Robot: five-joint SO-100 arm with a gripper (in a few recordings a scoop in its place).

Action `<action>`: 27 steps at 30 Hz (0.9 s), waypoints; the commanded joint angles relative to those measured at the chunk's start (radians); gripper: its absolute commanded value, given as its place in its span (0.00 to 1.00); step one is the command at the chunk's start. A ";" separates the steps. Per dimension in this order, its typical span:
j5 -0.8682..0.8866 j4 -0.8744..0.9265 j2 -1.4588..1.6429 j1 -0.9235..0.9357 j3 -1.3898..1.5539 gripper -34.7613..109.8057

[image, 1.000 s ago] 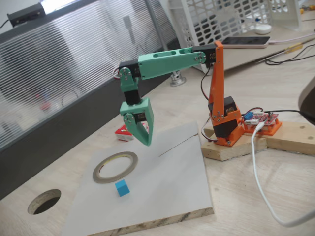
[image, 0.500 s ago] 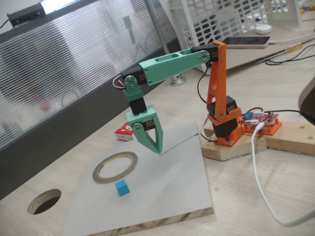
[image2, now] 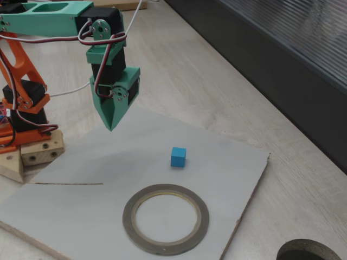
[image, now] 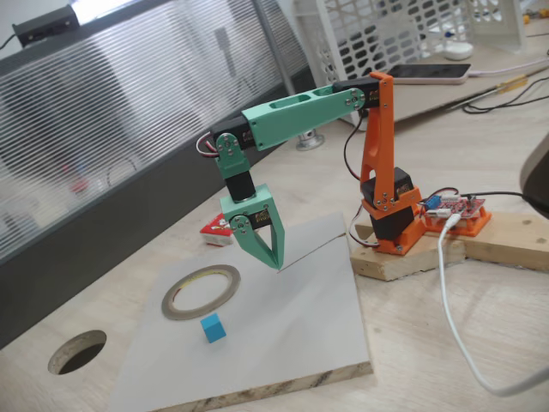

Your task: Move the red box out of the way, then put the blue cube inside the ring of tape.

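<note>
The red box (image: 214, 232) lies on the wooden table just off the far left edge of the pale board (image: 300, 326), partly behind the gripper. On the board lies the ring of tape (image: 202, 292), with the blue cube (image: 212, 328) just in front of it. In the other fixed view the blue cube (image2: 178, 156) sits beyond the ring of tape (image2: 165, 218). My green gripper (image: 274, 264) hangs point down over the board's far part, shut and holding nothing. It is right of the box and apart from cube and ring. Its tip (image2: 111, 129) hovers right of the cube.
The orange arm base stands on a wooden block (image: 403, 262) right of the board, beside a red circuit board (image: 455, 215) and a white cable (image: 455, 335). A round dark hole (image: 77, 352) is in the table at the front left. A dark panel runs along the back.
Over the last second the gripper swung right and lower, away from the red box, to above the board. It has held still for the last half second.
</note>
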 commanded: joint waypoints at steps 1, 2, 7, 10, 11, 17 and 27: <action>0.003 0.011 0.032 0.008 -0.008 0.24; 0.002 0.011 0.032 0.018 -0.008 0.24; 0.002 0.011 0.032 0.040 -0.008 0.24; 0.002 0.011 0.031 0.040 -0.008 0.24; 0.003 0.011 0.031 0.040 -0.009 0.24; 0.006 0.009 0.029 0.040 -0.012 0.24; 0.005 0.020 -0.232 0.037 -0.295 0.24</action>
